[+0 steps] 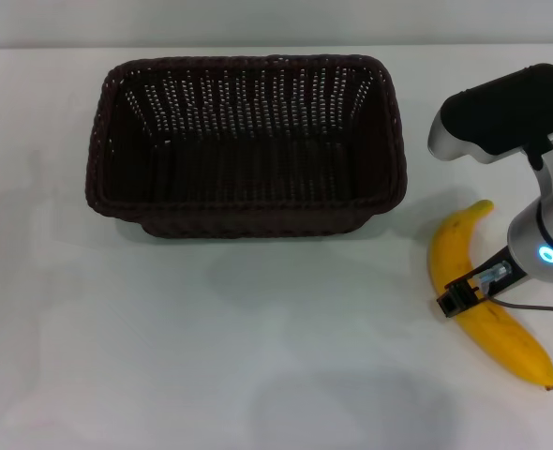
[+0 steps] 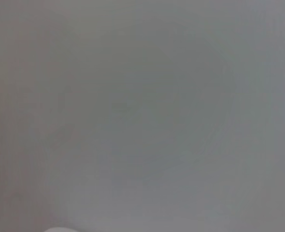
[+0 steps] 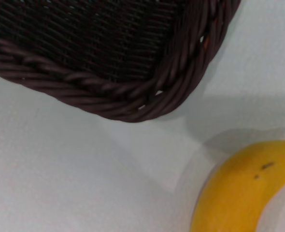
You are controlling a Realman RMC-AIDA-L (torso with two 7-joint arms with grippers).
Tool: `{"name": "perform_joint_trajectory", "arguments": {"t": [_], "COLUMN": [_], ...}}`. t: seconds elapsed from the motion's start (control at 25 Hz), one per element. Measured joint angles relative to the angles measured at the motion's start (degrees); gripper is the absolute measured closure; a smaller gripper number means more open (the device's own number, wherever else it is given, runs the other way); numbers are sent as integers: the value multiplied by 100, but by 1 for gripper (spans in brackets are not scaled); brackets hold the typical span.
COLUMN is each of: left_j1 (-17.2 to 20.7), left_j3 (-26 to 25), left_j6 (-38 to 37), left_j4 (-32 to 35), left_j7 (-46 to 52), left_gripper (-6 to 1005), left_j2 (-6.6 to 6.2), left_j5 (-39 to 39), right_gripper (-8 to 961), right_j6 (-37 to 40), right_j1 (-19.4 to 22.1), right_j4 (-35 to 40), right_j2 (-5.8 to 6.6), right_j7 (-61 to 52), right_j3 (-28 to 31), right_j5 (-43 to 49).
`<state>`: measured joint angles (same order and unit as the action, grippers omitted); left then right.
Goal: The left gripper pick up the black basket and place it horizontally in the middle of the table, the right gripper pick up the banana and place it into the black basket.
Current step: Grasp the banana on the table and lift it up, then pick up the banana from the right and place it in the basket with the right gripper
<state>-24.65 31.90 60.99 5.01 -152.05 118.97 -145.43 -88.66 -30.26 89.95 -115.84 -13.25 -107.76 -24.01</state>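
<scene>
The black basket [image 1: 248,141] stands upright and empty on the white table [image 1: 164,356], long side across, at the middle back. Its braided rim corner also shows in the right wrist view [image 3: 133,96]. The yellow banana [image 1: 483,300] lies on the table to the right of the basket, stem towards the back, dark tip towards the front. The banana fills the corner of the right wrist view [image 3: 244,193]. My right gripper [image 1: 459,300] is low over the middle of the banana, on its white and grey arm with the blue light. My left gripper is out of view.
The right arm's black and grey upper housing [image 1: 506,108] hangs above the table just right of the basket. The left wrist view shows only plain pale surface [image 2: 142,116]. Bare white tabletop lies in front of and left of the basket.
</scene>
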Motion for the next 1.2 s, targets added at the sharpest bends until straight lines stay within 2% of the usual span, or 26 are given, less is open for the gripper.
{"name": "perform_joint_trajectory", "arguments": {"t": [0.08,0.48,0.68,0.84,1.0,1.2], "left_j1": [5,-1,-2,-8,-14,-14], "left_j3": [0,0,0,0,0,4], "left_j6": [0,0,0,0,0,0], "left_j4": [0,0,1,12,34,27], "left_j7": [0,0,0,0,0,0], "left_gripper": [215,215,216,216,216,216], "left_j2": [1,-1,-4,-6,-1,12], "left_j5": [-9,-13,-13,-12,-12,-12], "right_gripper": [480,480,479,479,480,480], "right_j6": [2,-111,-229,-204,240,1439], "right_j1": [-10,4,163,110,-63,-298], "right_j4": [-9,67,362,653,894,1110], "right_j2": [2,54,52,53,51,34], "right_j7": [5,159,609,1008,1359,1936], "right_j3": [-3,104,682,1209,1599,1715], "right_j5": [5,223,640,1095,1381,1000]}}
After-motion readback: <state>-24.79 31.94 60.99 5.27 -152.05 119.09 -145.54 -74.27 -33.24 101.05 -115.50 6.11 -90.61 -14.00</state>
